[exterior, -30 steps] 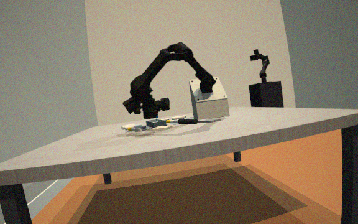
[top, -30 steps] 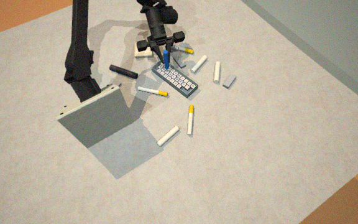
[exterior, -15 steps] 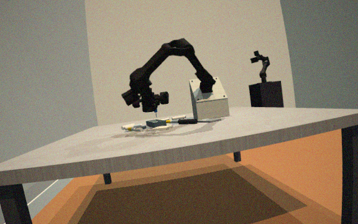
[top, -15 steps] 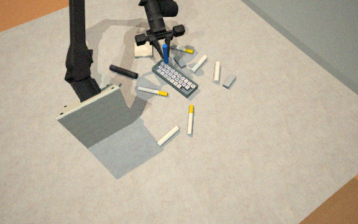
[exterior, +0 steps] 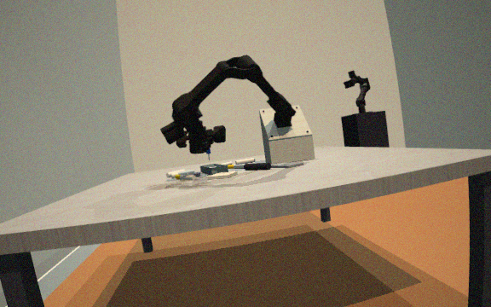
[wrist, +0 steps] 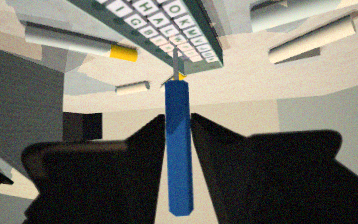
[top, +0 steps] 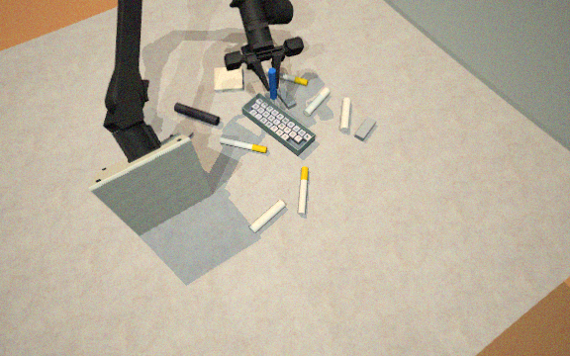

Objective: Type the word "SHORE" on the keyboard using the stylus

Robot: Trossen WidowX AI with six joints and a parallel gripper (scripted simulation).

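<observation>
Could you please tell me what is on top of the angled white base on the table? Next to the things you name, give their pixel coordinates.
The robot arm's [exterior: 240,67] foot stands on the base's [exterior: 291,147] sloping face, hiding whatever lies beneath it.

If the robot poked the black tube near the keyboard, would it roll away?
Probably yes: the black tube looks round and lies on its side, so a sideways poke could roll it. It's probably stiff too, because it looks straight, with no sag or bend.
</observation>
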